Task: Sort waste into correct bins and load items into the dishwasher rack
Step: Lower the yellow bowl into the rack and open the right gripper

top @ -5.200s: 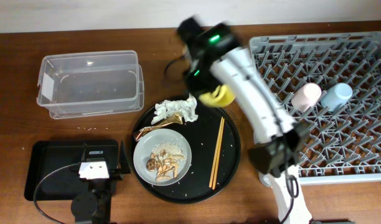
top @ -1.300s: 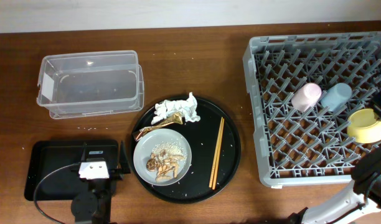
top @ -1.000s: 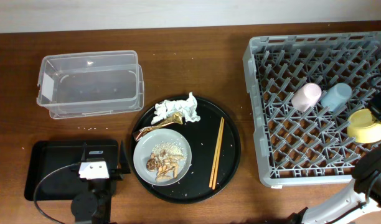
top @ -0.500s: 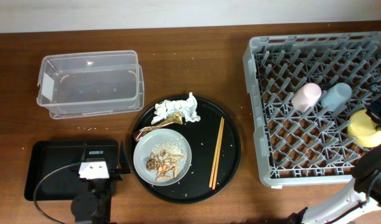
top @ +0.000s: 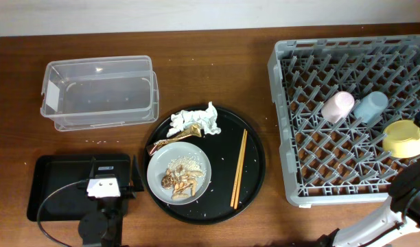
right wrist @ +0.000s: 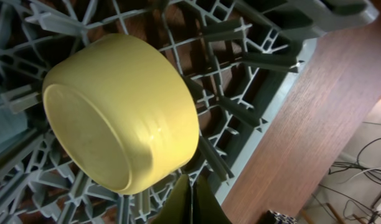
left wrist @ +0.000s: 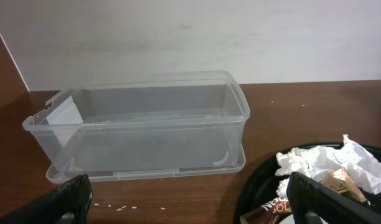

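The yellow-green bowl (top: 404, 137) (right wrist: 122, 112) lies on its side among the pegs of the grey dishwasher rack (top: 292, 165) (right wrist: 253, 62), next to the pink cup (top: 337, 106) and the light blue cup (top: 370, 106). My right gripper (right wrist: 190, 202) is shut and empty just below the bowl's rim, off the overhead view's right edge. The left gripper (left wrist: 190, 208) is open over the table in front of the clear tub (left wrist: 147, 124) (top: 100, 92). White tissue (top: 193, 121) (left wrist: 321, 162), gold wrapper (top: 176, 138), chopsticks (top: 238, 168) and the grey plate (top: 155, 165) with food scraps (top: 179, 180) sit on the round tray.
The round black tray (top: 254, 158) lies mid-table. A shallow black rectangular tray (top: 52, 178) sits at the front left, with the left arm's wrist over its right end. Loose rice grains dot the wood near the tub. The right arm's forearm (top: 297, 245) shows at the lower right.
The right gripper is still by the bowl but has left the overhead view. The bowl stays in the rack, tipped slightly differently. The left arm has not moved.
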Available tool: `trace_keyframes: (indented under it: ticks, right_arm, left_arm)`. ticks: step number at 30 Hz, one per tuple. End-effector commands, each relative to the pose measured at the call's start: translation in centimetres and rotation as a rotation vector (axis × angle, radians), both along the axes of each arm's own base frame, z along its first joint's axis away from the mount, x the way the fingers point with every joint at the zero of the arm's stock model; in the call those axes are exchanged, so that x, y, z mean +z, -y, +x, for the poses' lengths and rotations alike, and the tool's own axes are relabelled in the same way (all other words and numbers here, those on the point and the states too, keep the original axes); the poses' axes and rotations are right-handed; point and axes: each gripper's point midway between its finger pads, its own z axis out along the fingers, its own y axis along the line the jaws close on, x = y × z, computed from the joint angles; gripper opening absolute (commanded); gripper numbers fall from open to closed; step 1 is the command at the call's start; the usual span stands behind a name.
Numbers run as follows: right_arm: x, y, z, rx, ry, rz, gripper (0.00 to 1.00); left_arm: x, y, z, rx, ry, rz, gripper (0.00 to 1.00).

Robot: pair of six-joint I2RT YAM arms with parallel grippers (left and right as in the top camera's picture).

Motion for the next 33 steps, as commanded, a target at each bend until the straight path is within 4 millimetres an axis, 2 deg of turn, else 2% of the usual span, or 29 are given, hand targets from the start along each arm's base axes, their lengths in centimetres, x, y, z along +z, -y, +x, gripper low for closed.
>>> trace_keyframes:
  ticks: [1,3,5,10,13,21,28,33]
  right_arm:
    - [-0.3,-1.6,3.0,0.14,0.136,0.121,0.04]
    - [-0.3,-2.3,3.9,0.175,0.18,0.166,0.04]
    - [-0.7,-2.5,3.9,0.175,0.177,0.173,0.04]
    - [-3.1,-2.6,3.4,0.169,0.149,0.184,0.04]
    - [-3.7,-2.3,3.1,0.166,0.132,0.166,0.04]
    - [-3.0,0.4,-0.3,-0.001,-0.028,-0.007,0.04]
    - [-0.7,1.4,-0.6,-0.023,-0.045,-0.066,0.04]
    - [-0.1,1.6,-0.8,-0.025,-0.054,-0.08,0.04]
  left_arm:
    - [-0.2,0.0,0.0,-0.002,-0.002,0.016,0.99]
    - [-0.2,0.0,0.0,-0.002,-0.002,0.016,1.0]
    - [-0.2,0.0,0.0,-0.002,-0.002,0.016,0.99]
    - [-0.2,0.0,0.0,-0.002,-0.002,0.016,0.99]
    - [-0.2,0.0,0.0,-0.002,-0.002,0.016,0.99]
    - [-0.2,0.0,0.0,-0.002,-0.002,0.016,0.99]
    - [-0.2,0.0,0.0,-0.002,-0.002,0.016,0.99]
    - [-0.2,0.1,0.0,-0.002,-0.002,0.016,0.99]
